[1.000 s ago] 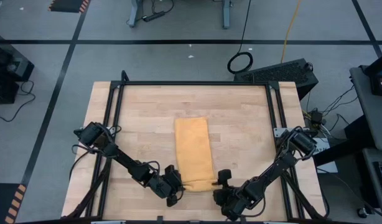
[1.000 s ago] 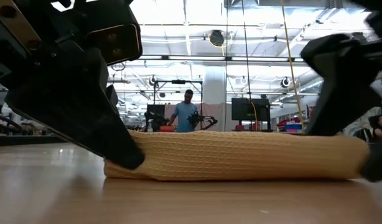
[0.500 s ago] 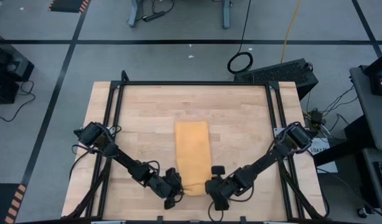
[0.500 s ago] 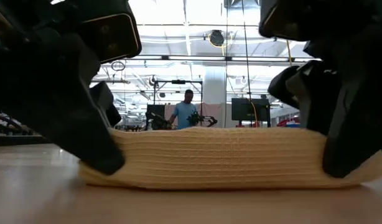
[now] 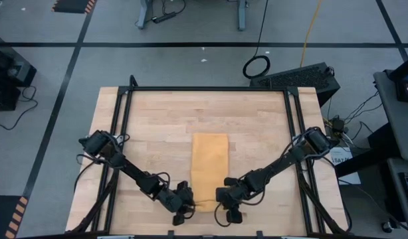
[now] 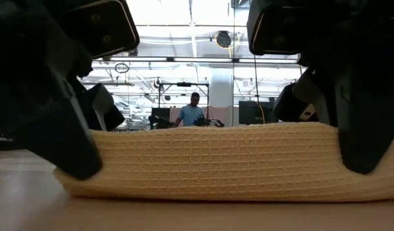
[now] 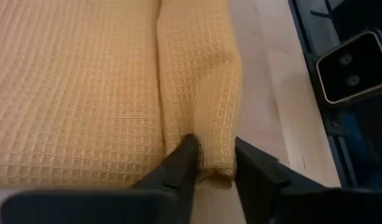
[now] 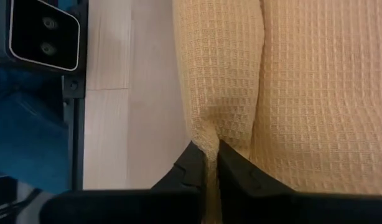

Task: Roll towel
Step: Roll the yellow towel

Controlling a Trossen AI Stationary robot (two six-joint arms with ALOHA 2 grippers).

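Both grippers pinch the towel's rolled near edge

Lower centre of the high view: the left gripper and right gripper each clamp a corner of the mustard towel. Risk: the left's looser nip may slip, skewing the roll.

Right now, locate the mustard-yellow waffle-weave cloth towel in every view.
High view: mustard-yellow waffle-weave cloth towel, table centre, near edge.
Low view: fills the foreground.
Left wrist view: rolled edge between the fingers.
Right wrist view: likewise.
Shared landmark: the rolled near edge both grippers pinch.
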